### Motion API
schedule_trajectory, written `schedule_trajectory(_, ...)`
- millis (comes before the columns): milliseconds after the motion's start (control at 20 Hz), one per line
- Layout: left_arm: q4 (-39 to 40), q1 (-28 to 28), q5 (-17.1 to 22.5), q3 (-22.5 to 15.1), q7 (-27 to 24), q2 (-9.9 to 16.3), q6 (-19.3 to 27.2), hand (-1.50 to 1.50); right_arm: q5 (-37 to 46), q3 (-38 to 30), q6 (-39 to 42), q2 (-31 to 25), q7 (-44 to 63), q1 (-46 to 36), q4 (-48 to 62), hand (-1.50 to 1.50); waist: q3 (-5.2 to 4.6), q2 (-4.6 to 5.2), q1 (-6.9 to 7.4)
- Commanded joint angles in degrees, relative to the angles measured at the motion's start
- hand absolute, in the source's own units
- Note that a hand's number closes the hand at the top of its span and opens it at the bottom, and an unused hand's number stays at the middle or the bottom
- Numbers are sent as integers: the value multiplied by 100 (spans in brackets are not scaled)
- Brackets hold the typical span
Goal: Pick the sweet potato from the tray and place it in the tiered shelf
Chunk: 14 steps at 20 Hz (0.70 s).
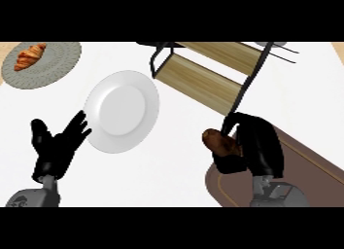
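The right robot hand (255, 146) curls around the sweet potato (219, 141), lifted off the tray (311, 165) (shelf (203, 80) just ahead); left robot hand (57, 143) rests open.

Light is falling evenly across my counter (175, 185) — bright, flat, no single source showing itself. The white top is reading almost blown out, and the white plate (122, 111) is standing apart from it only by soft grey shading along its rim. No cast shadows are showing under my hands or under the tiered shelf (203, 73). My right hand (255, 146) is reading as a near-solid black mass, detail sinking into it; my left hand (59, 143) likewise. The sweet potato (220, 141) is catching a faint sheen. Edges are looking slightly soft throughout — perspective is stretching the plate tall and slanting the shelf.
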Motion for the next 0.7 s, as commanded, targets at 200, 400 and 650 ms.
schedule_trajectory(200, 134, -136, -30, -62, 179, 34, -55, 0, 1016, 507, -617, 211, 2951, -2002, -79, 150, -20, -27, 154)
schedule_trajectory(400, 214, -203, -105, -138, 205, -82, 45, 0, 1352, 512, -315, 213, 4162, -3348, 154, 150, -19, -33, 154)
schedule_trajectory(650, 214, -216, -55, -106, 251, -26, -42, 0, 1359, 316, -45, 213, 5072, -4687, 858, 150, -3, -16, 176)
